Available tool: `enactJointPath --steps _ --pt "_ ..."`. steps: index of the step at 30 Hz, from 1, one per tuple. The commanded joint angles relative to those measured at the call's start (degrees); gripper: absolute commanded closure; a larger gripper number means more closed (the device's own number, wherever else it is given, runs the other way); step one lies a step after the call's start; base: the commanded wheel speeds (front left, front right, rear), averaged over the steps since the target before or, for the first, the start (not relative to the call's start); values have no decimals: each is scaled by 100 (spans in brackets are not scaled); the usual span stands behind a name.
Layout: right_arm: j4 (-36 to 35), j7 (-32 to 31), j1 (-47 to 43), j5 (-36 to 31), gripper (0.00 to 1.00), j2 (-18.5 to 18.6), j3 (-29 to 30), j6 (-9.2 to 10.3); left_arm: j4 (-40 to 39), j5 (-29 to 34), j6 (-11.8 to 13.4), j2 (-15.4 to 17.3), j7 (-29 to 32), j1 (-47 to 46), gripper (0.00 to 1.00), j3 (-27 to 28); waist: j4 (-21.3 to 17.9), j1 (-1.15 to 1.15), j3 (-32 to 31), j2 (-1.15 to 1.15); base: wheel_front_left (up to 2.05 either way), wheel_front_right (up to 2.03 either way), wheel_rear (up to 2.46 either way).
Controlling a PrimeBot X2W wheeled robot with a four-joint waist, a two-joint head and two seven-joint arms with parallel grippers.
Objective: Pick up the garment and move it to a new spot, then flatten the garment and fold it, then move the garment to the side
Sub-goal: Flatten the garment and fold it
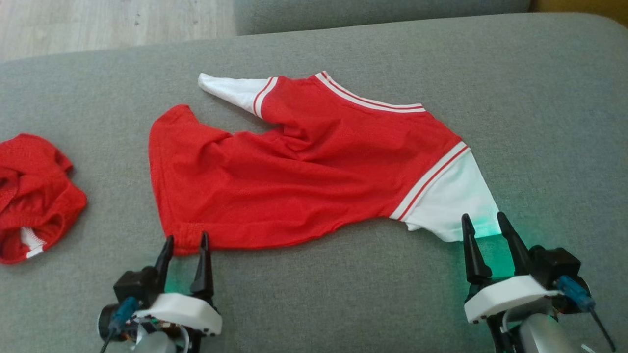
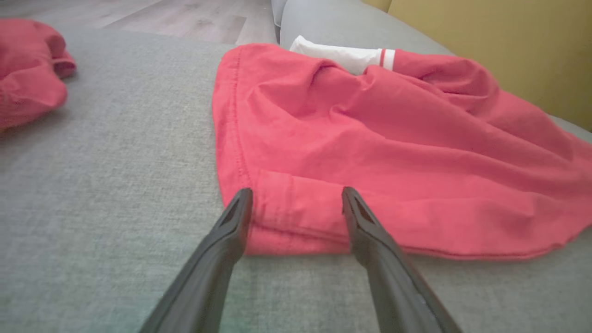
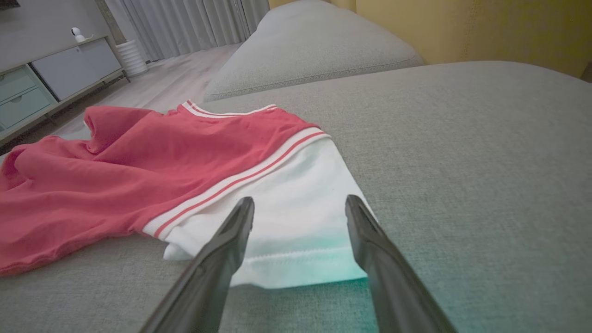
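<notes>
Stretching sideways across the grey cushion (image 1: 539, 122), the garment (image 1: 314, 166) runs its long axis from the red hem at the robot's left to the white sleeve (image 1: 456, 201) at its right, still rumpled through the middle. Each arm has its own end straight ahead. The left gripper (image 1: 186, 236) stands with fingers parted and empty, tips straddling the near hem corner (image 2: 296, 222). The right gripper (image 1: 483, 215), equally spread and holding nothing, brackets the sleeve's cuff edge. I would judge a two-handed pinch along that near edge comes next, neither arm needing to cross. A second red bundle (image 1: 34, 196) sits well apart, further left.
</notes>
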State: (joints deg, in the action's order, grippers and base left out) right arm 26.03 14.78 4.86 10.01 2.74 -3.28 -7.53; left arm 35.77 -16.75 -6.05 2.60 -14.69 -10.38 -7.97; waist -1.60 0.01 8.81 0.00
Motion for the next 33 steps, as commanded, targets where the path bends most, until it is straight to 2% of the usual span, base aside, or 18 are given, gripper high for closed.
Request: enactJointPath --steps 1,7,19,20,21,23,33 --pt "-188 22 195 27 0 14 -120 4 -51 -41 38 28 -30 -250 0 273 -29 -1 36 0 0 0 0" --pt "-194 22 197 59 0 14 -122 4 62 -8 74 28 -30 -331 0 379 -32 -1 63 0 0 0 0" --pt "-104 22 249 100 0 14 -167 4 182 27 -37 28 -30 -429 0 168 -42 -1 48 0 0 0 0" --pt "-96 22 246 101 0 14 -167 4 183 28 -42 28 -30 -428 16 159 -42 -1 41 0 0 0 0" --pt "-88 22 242 104 0 14 -167 4 198 38 -47 28 -30 -428 58 145 -42 -1 35 0 0 0 0" --pt "-72 22 234 110 0 14 -159 4 210 68 -56 28 -30 -437 100 131 -37 -1 20 0 0 0 0" --pt "24 22 56 228 0 14 174 4 -531 209 47 28 -30 -170 100 105 260 -1 -269 0 0 0 0"
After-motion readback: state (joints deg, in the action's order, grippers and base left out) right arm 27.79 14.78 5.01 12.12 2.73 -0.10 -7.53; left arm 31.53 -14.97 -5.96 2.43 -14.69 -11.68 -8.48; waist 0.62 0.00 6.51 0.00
